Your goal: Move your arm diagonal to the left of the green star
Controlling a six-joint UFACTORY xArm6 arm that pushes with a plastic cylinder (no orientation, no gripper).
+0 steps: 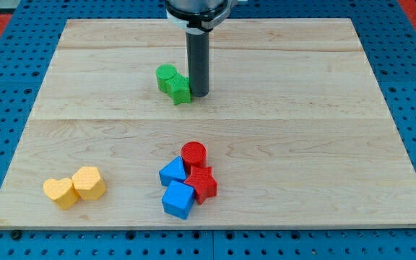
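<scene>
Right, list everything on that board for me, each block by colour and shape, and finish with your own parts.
Green round cylinder block: one, green, upper middle of the board, touching the green star's left side.
Green star block: one, green, just right of and below the cylinder.
Red cylinder block: one, red, lower middle, top of a cluster.
Red star-like block: one, red, right of that cluster.
Blue blocks: two, blue, left and bottom of the cluster; the lower one is a cube.
Yellow heart block: one, yellow, lower left.
Yellow hexagonal block: one, yellow, touching the heart's right.
Wooden board: one, pale wood.
My tip: one dark rod, against the green star's right side.
</scene>
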